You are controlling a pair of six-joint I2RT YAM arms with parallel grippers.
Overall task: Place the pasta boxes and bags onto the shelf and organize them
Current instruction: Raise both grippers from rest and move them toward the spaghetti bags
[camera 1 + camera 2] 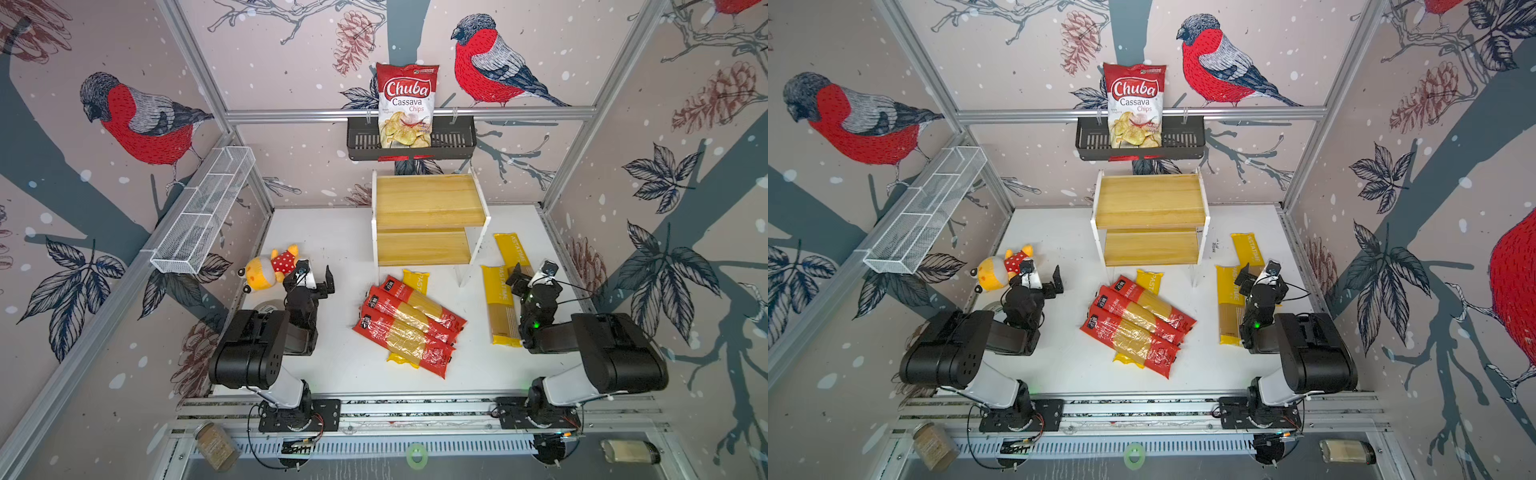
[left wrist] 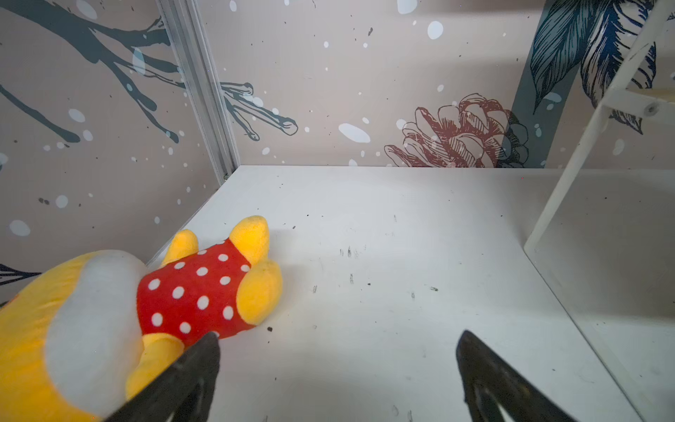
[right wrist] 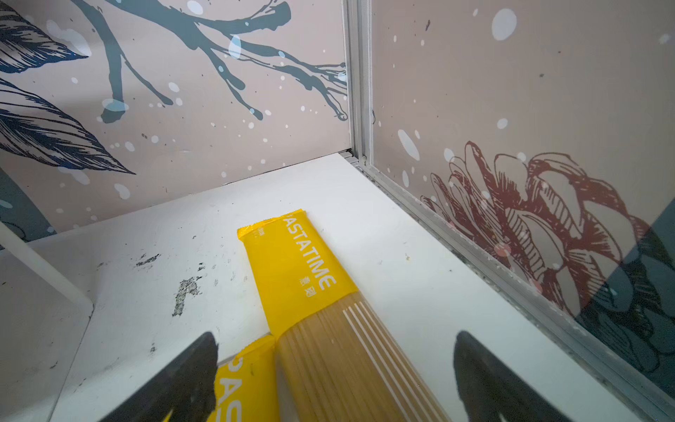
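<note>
Three red spaghetti packs lie overlapped mid-table in both top views, on a yellow pack. Two more yellow PASTATIME packs lie to the right. The two-tier wooden shelf stands bare behind them; its white frame edges the left wrist view. My left gripper hangs open over bare table beside a plush toy. Above the two yellow packs, my right gripper is open and holds nothing.
A yellow plush toy in a red dotted dress lies by the left wall. A Chuba chips bag stands in a black basket on the back rail. A white wire basket hangs left. A tape roll lies near the left arm.
</note>
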